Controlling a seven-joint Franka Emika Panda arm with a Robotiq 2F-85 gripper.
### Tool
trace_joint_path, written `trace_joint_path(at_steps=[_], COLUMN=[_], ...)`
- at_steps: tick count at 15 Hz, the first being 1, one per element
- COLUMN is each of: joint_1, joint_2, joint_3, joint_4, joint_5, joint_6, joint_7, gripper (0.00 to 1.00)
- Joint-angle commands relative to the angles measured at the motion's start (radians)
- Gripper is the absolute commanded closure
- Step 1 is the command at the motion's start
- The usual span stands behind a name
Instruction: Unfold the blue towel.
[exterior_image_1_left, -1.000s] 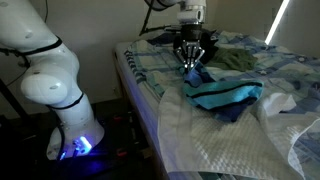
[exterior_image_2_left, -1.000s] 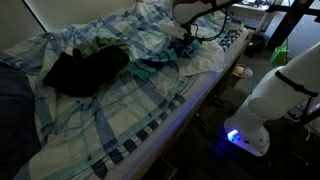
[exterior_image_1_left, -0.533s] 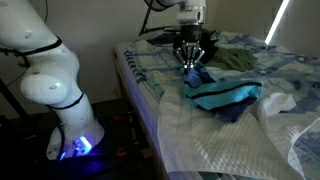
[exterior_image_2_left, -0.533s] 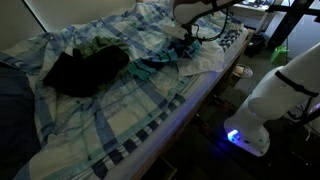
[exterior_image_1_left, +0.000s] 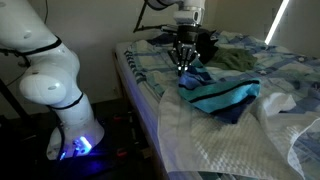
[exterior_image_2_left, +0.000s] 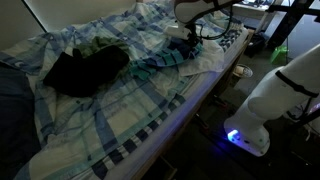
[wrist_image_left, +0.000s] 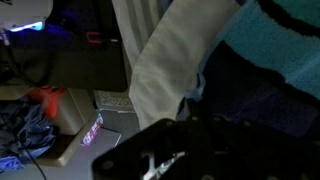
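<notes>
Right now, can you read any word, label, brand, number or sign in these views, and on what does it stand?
No text can be read in any view.
Small pinkish box on the floor, wrist view: possible print, too blurred to read.
Blue towel, white blanket, bedsheet, claw: no lettering visible.

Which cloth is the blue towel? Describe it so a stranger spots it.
On the bed with the pale plaid sheet, find the big white waffle blanket at its edge. The blue towel lies bunched on it, one corner pinched in the shut gripper. It alone is small, banded bright teal and dark navy, unlike the black clothes nearby.
</notes>
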Motion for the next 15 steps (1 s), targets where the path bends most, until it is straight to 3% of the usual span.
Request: trace_joint_path(at_steps=[1, 9, 15], joint_1=[-0.026, -0.047, -0.113], joint_2=[-0.043, -0.179, -0.280], joint_3=[0.015, 0.008, -0.012], joint_4=[-0.033, -0.183, -0.236], joint_5=[0.008, 0.010, -0.006], joint_6=[-0.066, -0.147, -0.215], joint_7=[0.030, 0.006, -0.005], gripper=[0.99, 0.99, 0.99])
